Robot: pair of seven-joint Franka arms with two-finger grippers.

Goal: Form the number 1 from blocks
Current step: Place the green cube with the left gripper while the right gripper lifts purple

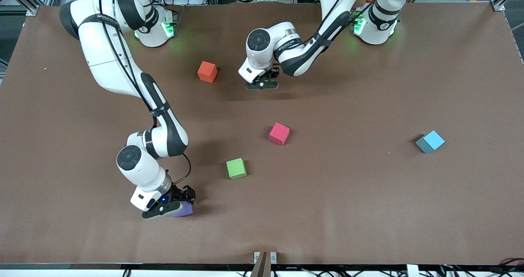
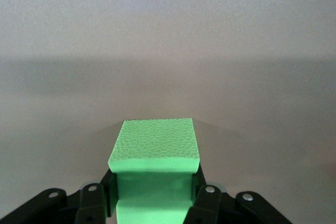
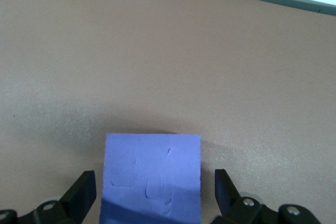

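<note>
Front view: the right gripper (image 1: pixel 174 209) sits low in the lower left of the frame, over a purple block (image 1: pixel 184 208) on the brown counter (image 1: pixel 368 195). The left gripper (image 1: pixel 262 82) hangs near the upper middle. Loose on the counter lie an orange block (image 1: pixel 207 71), a pink block (image 1: pixel 279 133), a green block (image 1: pixel 236 168) and a blue block (image 1: pixel 430 141) at the frame's right.

Left wrist view: the left gripper (image 2: pixel 153 195) is clamped on a second green block (image 2: pixel 154 153), fingers (image 2: pixel 202 198) pressing both sides.

Right wrist view: the right gripper (image 3: pixel 155 190) stands wide, its fingers (image 3: pixel 84 190) clear of the purple block (image 3: pixel 152 177) between them.
</note>
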